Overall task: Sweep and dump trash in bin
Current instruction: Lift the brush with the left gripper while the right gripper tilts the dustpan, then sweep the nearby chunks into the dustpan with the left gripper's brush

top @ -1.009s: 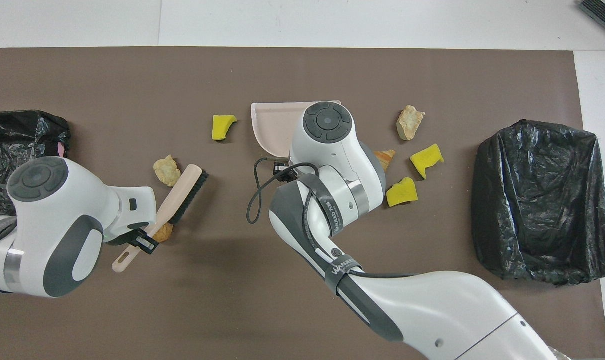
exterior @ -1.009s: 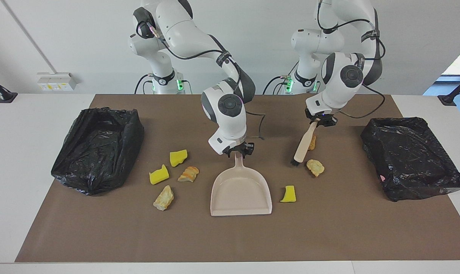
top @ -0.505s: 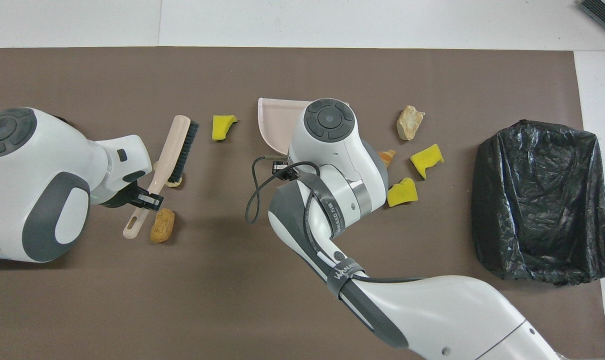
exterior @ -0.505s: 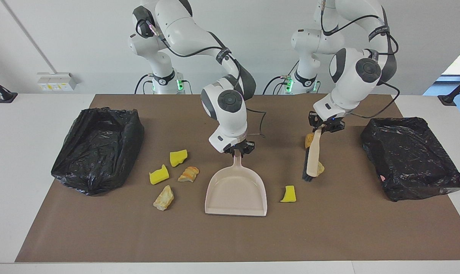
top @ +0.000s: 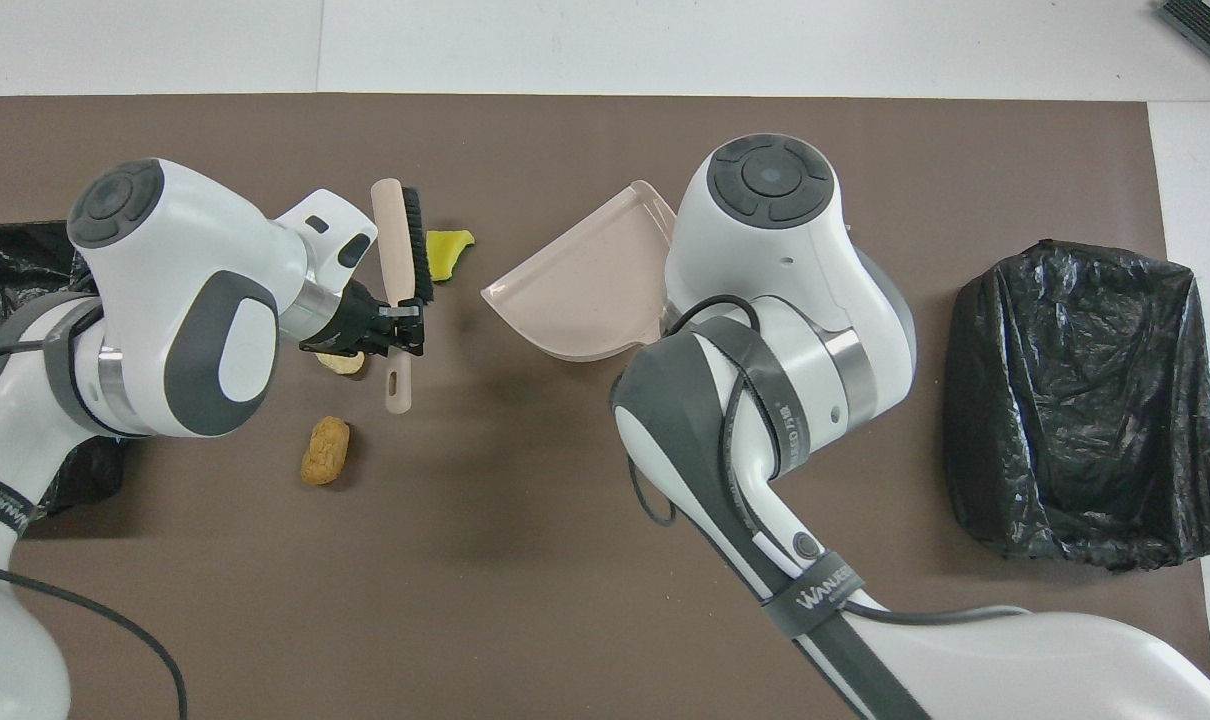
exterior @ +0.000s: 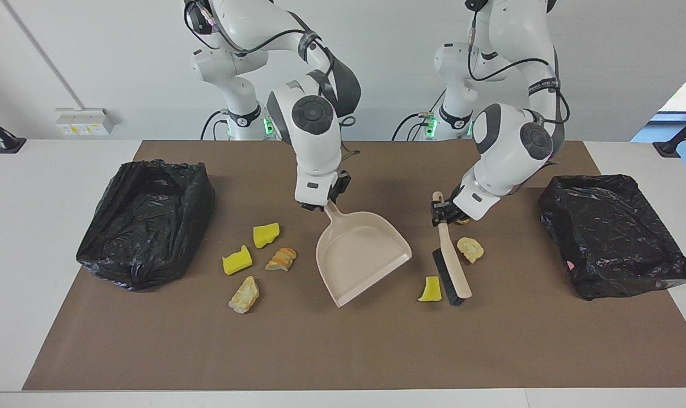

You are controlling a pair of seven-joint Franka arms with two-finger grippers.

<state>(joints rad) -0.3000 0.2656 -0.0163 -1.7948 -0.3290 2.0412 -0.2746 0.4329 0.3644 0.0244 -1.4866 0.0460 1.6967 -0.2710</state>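
Left gripper (exterior: 442, 214) clamped on brush (exterior: 452, 271) handle, bristles low just beside yellow sponge chunk (exterior: 430, 289)

Right gripper (exterior: 321, 205) clamped on dustpan (exterior: 361, 255) handle, pan mouth turned toward brush

Trash: tan lump (exterior: 470, 249) just beside brush shaft; second tan lump (top: 325, 450) under left wrist; four scraps (exterior: 258, 259) on right gripper's bin side, between it and nearer black-lined bin (exterior: 144, 221)

Handling judgement: scraps light, sponge soft, lumps crumbly, may roll; push with bristles, no pinching. Brush and pan stiff; hold at handles
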